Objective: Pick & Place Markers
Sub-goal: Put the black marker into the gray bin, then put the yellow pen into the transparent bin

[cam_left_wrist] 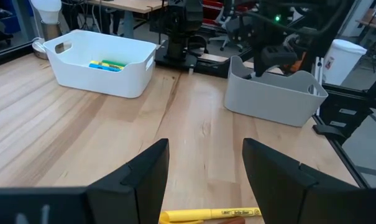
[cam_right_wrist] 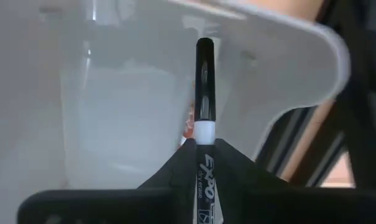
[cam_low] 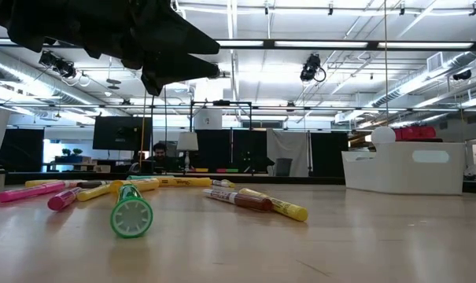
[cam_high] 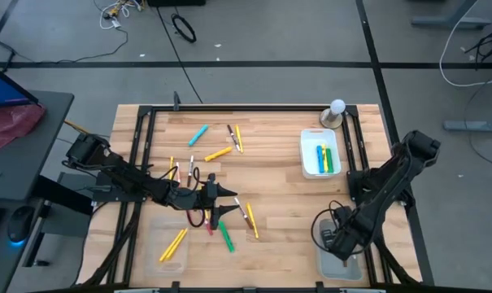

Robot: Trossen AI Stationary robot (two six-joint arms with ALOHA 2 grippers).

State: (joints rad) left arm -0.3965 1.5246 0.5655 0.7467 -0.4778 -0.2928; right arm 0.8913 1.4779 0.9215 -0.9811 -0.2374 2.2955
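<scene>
The right pincer (cam_right_wrist: 204, 149) is clamped on a black-capped white marker (cam_right_wrist: 204, 134) jutting forward over the grey bin (cam_right_wrist: 119, 118), while the left pincer (cam_left_wrist: 203, 165) stands apart above a yellow marker (cam_left_wrist: 209, 215).

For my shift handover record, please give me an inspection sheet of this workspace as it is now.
Surface: wooden table, black frame around it.
Job's things: loose markers mid-table; some in the white bin; two yellow in the clear tray.
Clutter: white bulb-like object at the far edge.
Grippers: left pincer open above markers; right pincer holds a black Expo marker over the grey bin.
Cables: several on the floor.
Surroundings: person at a desk.
</scene>
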